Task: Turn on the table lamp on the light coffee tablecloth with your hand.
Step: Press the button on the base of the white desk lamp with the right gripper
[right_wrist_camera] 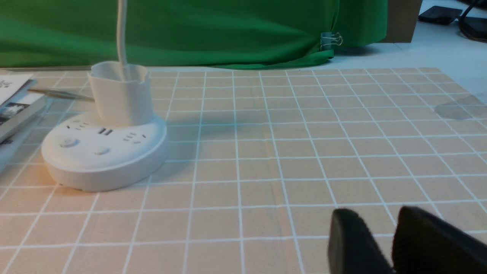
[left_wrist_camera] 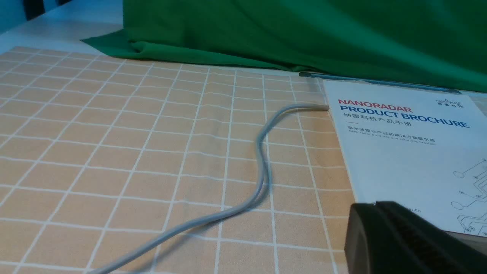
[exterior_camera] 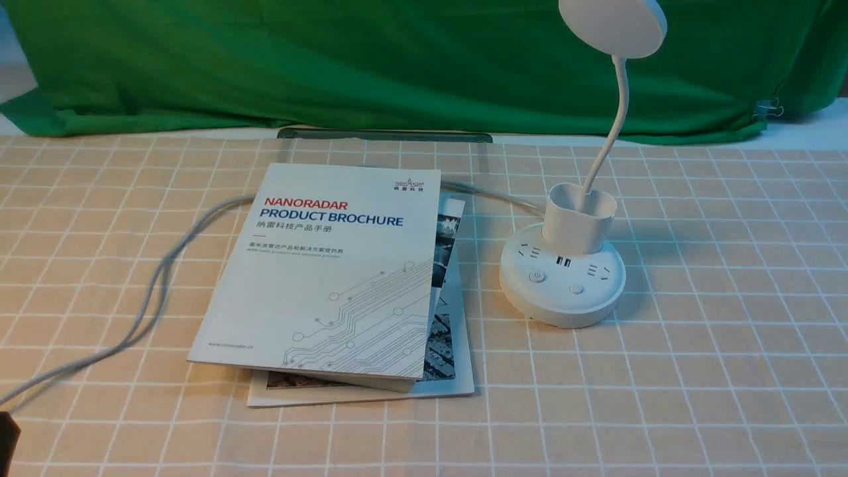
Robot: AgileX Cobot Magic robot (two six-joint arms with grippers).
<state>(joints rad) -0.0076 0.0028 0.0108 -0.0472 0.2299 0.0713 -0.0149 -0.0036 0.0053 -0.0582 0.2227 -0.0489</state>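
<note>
On my right wrist view I am seeing the dark, blunt-fingered right gripper (right_wrist_camera: 374, 219) standing open, a gap showing between its fingertips; it is holding nothing and hovering well apart from the lamp. My dark left gripper (left_wrist_camera: 376, 207) is showing its fingertips together, closed, with nothing visible between them. The white plastic table lamp with a round disc head and thin bendable neck (exterior_camera: 563, 285) is standing upright on the light tan cloth with a thin white grid (exterior_camera: 662, 411), to the right of the stacked white printed brochures (exterior_camera: 318, 278). A grey cable (exterior_camera: 159, 278) is running behind the brochures to the lamp.
</note>
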